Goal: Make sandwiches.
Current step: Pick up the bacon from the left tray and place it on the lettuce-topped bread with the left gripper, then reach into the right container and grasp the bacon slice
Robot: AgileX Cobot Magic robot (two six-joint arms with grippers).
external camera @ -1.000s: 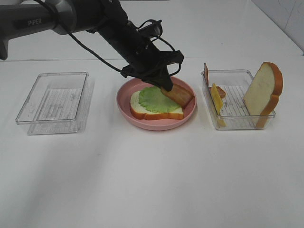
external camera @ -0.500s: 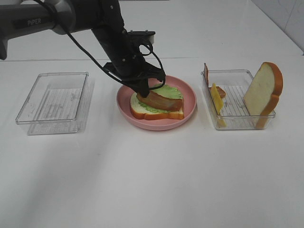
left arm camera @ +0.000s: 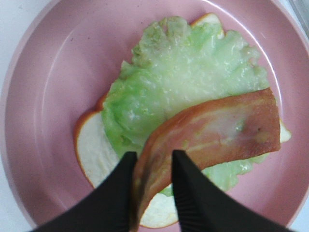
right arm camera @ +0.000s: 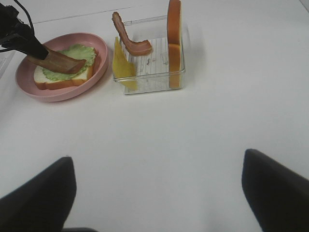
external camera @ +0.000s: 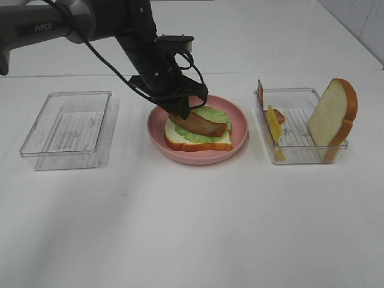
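My right gripper (right arm camera: pixel 154 193) showed two blurred, cut-off fingers (right arm camera: pixel 38 193), spread wide. The left gripper (left arm camera: pixel 153 162), reaching in from 10 o'clock, pinched and hid one end of the brown bacon strip (left arm camera: pixel 212 128) on round green lettuce (left arm camera: pixel 183 77) over a white bread slice with orange-brown crust (left arm camera: pixel 91 145), on the round pink plate (external camera: pixel 240 129). At 3 o'clock, a clear plastic rectangular tray (external camera: pixel 306 153) held a yellow cheese square (external camera: pixel 274 127).

1. The left tool (external camera: pixel 180 113) pinches a bacon strip (external camera: pixel 203 125) lying across lettuce (external camera: pixel 213 113) on a bread slice (external camera: pixel 198 143) in the pink plate (external camera: pixel 240 120).
2. The clear tray (external camera: pixel 303 155) right of the plate holds a second bread slice (external camera: pixel 333 114) upright and cheese (external camera: pixel 274 127).
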